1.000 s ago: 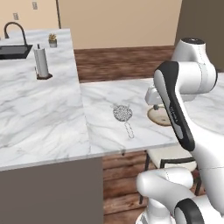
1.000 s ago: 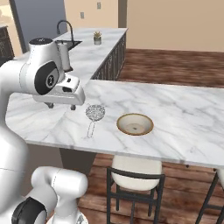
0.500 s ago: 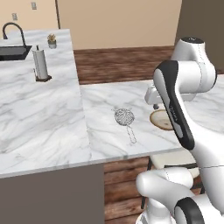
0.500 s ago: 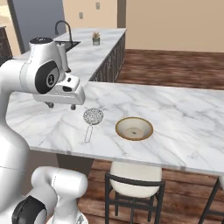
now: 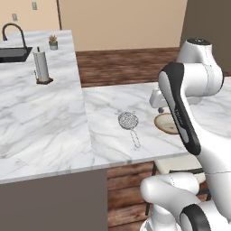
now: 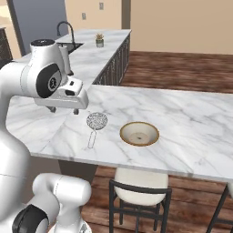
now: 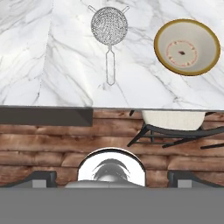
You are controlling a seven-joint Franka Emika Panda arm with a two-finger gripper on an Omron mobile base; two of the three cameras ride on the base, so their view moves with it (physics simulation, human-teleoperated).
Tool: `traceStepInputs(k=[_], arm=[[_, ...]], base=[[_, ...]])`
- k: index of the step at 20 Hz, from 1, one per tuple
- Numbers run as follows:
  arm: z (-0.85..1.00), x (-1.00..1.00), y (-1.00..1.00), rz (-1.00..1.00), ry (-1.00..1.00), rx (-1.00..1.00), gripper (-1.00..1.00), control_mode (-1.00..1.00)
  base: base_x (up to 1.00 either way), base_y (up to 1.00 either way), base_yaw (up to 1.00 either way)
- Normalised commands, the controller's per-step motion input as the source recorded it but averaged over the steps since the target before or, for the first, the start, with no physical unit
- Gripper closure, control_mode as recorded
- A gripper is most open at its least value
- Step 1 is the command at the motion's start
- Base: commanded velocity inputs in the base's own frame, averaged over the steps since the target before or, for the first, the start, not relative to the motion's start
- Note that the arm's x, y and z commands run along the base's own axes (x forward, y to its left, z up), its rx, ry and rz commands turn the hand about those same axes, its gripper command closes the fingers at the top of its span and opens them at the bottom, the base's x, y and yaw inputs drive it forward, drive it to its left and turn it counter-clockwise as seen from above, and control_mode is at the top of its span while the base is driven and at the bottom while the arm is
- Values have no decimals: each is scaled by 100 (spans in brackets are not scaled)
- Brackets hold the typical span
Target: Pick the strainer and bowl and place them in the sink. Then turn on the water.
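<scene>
**A:** Starting closest?

**B:** With the gripper (image 6: 63, 109), hanging over the near edge of the marble counter (image 6: 191, 118). Jaws spread wide, gripping nothing.

**A:** Any change over the last second?

**B:** Only a slight slide of the whole picture in both base views. Probably a creep of the base rather than any move of the things. Same arm pose as before, same wide jaws.

**A:** And the task's things?

**B:** Just past the gripper, the strainer (image 6: 96, 121), lying on the marble with its wire handle pointing back toward the near edge. Close beside it but not touching, the bowl (image 6: 139, 133), upright and seemingly empty.

**A:** Farther off?

**B:** Along the other counter run, a paper towel roll (image 5: 41, 66). Beyond that, the sink (image 5: 11, 53) with its faucet (image 5: 13, 29), well apart from both things. No stream of water.

**A:** Meaning for the task?

**B:** Still lining up for the first pick, by the look of it. Nothing lifted, nothing in the basin, tap untouched. Likely first target: the strainer, being nearer the jaws.
</scene>
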Motion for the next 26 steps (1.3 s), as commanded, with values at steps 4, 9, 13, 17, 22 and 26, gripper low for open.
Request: traceStepInputs(k=[4, 9, 13, 17, 22, 26], arm=[[-3, 0, 0, 0, 0, 0, -100, -100], [-34, 6, 0, 0, 0, 0, -100, -100], [-39, 7, 0, 0, 0, 0, -100, -100], [-40, 13, 0, 0, 0, 0, -100, -100], [-37, 19, 6, 0, 0, 0, -100, -100], [-35, 33, 20, 0, 0, 0, -100, -100]], base=[[0, 0, 0], [0, 0, 0], [0, 0, 0], [0, 0, 0], [0, 0, 0], [0, 0, 0]])
